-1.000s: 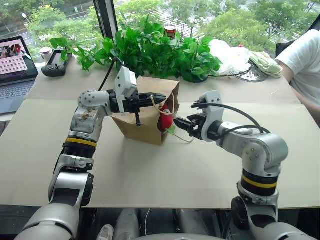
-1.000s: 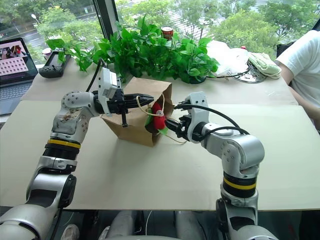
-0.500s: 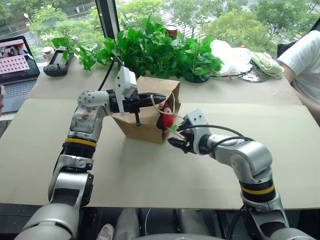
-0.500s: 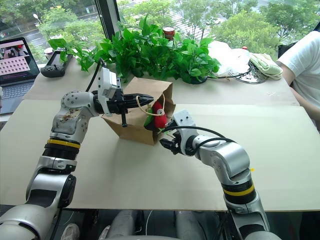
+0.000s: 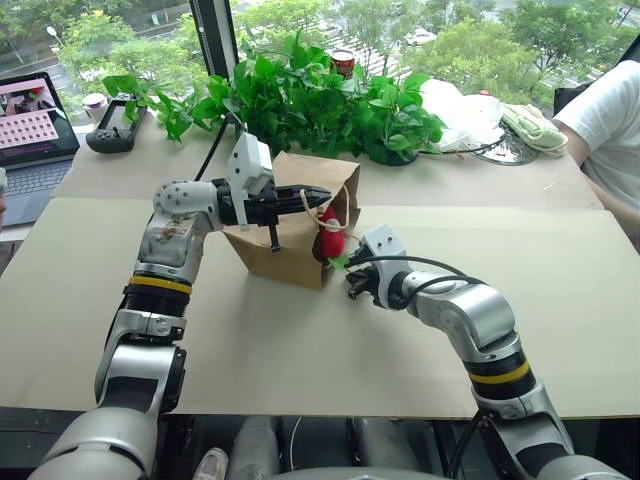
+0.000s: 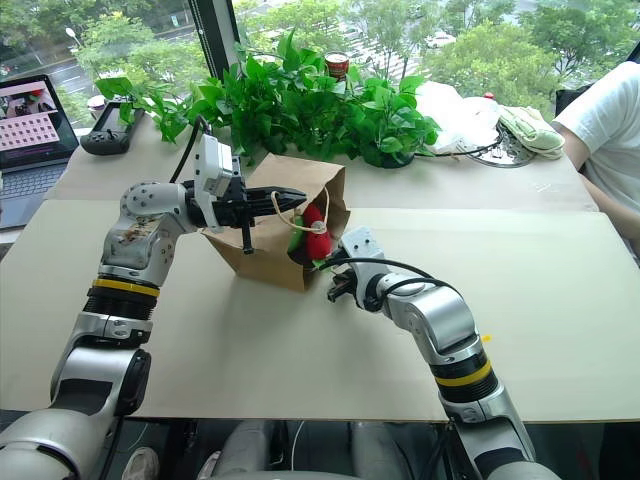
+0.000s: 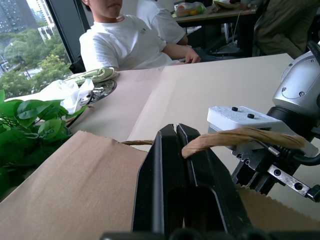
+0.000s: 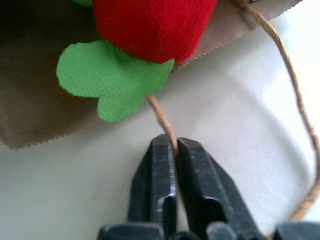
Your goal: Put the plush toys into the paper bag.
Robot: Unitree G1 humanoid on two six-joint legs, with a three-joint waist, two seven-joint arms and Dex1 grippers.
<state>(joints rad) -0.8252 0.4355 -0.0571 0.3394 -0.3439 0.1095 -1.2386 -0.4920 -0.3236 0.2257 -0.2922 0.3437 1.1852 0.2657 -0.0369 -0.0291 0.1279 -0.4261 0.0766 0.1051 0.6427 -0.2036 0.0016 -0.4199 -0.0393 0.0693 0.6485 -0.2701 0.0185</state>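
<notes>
Pinching the paper bag [image 5: 290,250] handles, both tools closed.

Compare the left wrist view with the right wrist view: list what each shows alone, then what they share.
Left wrist view alone: the left gripper, fingers shut on an upper tan twine loop handle, a person in a white shirt, leafy green plants.

Right wrist view alone: the red chili-shaped plush toy with its green felt leaf, and the right gripper shut on a lower twine handle.

Shared: the plain brown paper bag and the beige tabletop.
</notes>
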